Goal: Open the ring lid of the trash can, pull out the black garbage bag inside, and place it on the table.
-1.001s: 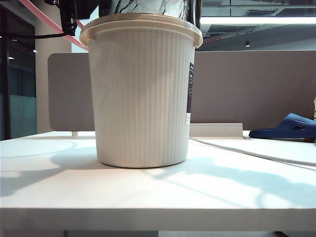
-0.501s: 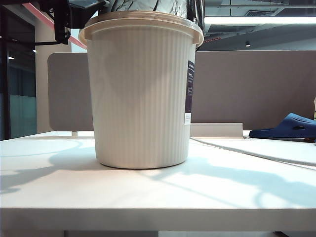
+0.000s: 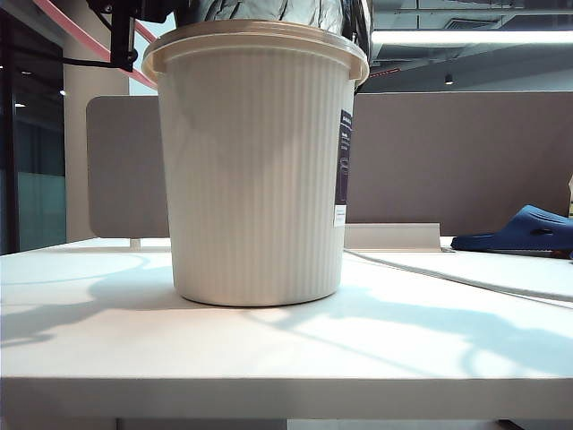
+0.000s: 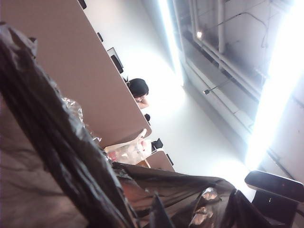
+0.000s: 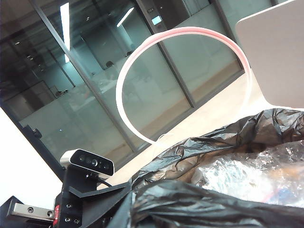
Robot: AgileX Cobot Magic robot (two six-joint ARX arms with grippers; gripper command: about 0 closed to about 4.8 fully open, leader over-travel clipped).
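Exterior view: the crinkled black garbage bag (image 3: 269,11) is drawn above the ribbed cream trash can (image 3: 255,179). The pale-pink ring lid (image 5: 142,57) is held clear. The right gripper (image 3: 362,27) is clamped tight at the rim, its hold unseen. The left gripper's opening cannot be told.

Black garbage bag (image 3: 269,11) bulges above upright trash can (image 3: 255,170).

Exterior: low, close, level with the trash can (image 3: 255,170). Wrist views: tilted upward over its rim, sharing the black garbage bag (image 5: 199,190).
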